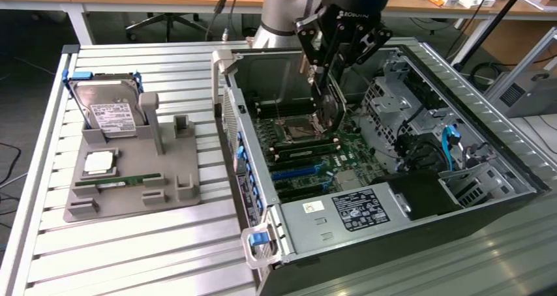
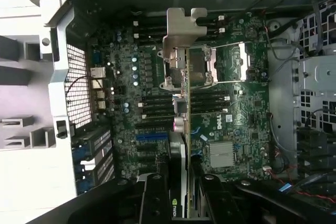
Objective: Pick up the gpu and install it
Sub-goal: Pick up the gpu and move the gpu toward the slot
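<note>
The gpu (image 1: 327, 103) is a thin dark card hanging on edge inside the open computer case (image 1: 228, 94), above the motherboard (image 1: 348, 149) near the processor socket (image 1: 304, 128). My gripper (image 1: 335, 60) is shut on its upper part. The wrist view shows the gpu (image 2: 181, 145) edge-on, running out from between my gripper (image 2: 181, 200) fingers, with its silver bracket (image 2: 184, 27) at the far end over the socket (image 2: 220, 66). The blue expansion slots (image 2: 152, 136) lie beside the card, apart from it.
On the exterior view's left, a grey holder (image 1: 130, 185) carries a hard drive (image 1: 109, 110), a processor chip (image 1: 100, 162) and a green memory stick (image 1: 117, 180). Inside the case are the power supply (image 1: 348, 211), drive cage (image 1: 409, 107) and loose cables (image 1: 448, 146).
</note>
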You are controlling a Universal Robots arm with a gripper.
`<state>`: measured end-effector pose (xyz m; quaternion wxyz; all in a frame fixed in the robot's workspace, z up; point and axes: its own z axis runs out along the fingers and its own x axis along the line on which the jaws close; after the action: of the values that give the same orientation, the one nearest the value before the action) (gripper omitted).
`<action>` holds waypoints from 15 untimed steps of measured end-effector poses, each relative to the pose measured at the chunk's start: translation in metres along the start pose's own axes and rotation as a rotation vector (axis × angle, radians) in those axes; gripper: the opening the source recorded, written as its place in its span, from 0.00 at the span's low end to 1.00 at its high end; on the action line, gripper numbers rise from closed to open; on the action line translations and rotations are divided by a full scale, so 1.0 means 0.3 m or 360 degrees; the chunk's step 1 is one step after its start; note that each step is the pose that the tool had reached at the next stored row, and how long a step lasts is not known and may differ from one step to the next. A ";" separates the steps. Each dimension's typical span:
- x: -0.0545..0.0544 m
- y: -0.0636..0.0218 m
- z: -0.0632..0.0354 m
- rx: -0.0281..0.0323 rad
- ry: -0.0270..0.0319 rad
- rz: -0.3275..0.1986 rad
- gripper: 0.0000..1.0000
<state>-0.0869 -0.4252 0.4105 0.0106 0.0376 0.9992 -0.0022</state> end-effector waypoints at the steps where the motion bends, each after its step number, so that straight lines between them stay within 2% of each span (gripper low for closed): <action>1: -0.006 0.000 0.003 0.00026 -0.00002 0.0000 0.27; 8: -0.044 0.003 0.018 0.00156 -0.00011 0.0000 0.27; 15: -0.098 0.008 0.038 0.00299 -0.00020 -0.0001 0.27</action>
<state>-0.0573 -0.4252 0.3999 0.0109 0.0375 0.9992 -0.0116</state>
